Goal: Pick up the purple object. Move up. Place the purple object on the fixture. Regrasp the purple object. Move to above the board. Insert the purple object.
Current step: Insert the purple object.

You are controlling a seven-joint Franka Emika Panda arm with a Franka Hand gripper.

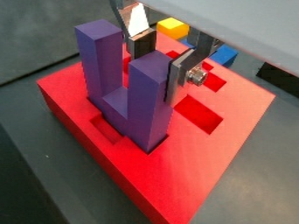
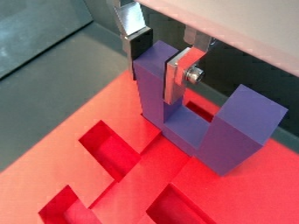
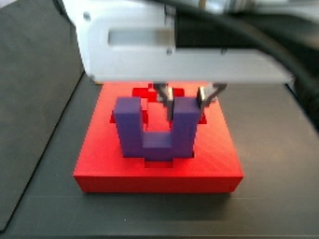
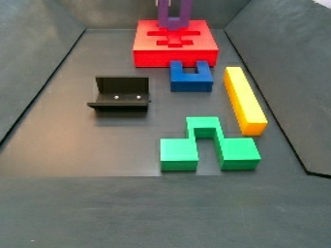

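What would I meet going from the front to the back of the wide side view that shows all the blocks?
Green block → black fixture → blue block → red board → purple object standing on the board at the far end, where the pincer holding it is out of that picture. The long yellow bar spans several of these, so I leave it out.

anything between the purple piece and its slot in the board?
Nothing visible. The gripper holds one prong of the purple object, whose base already sits at a cut-out in the board. The blue block and yellow bar lie off the board.
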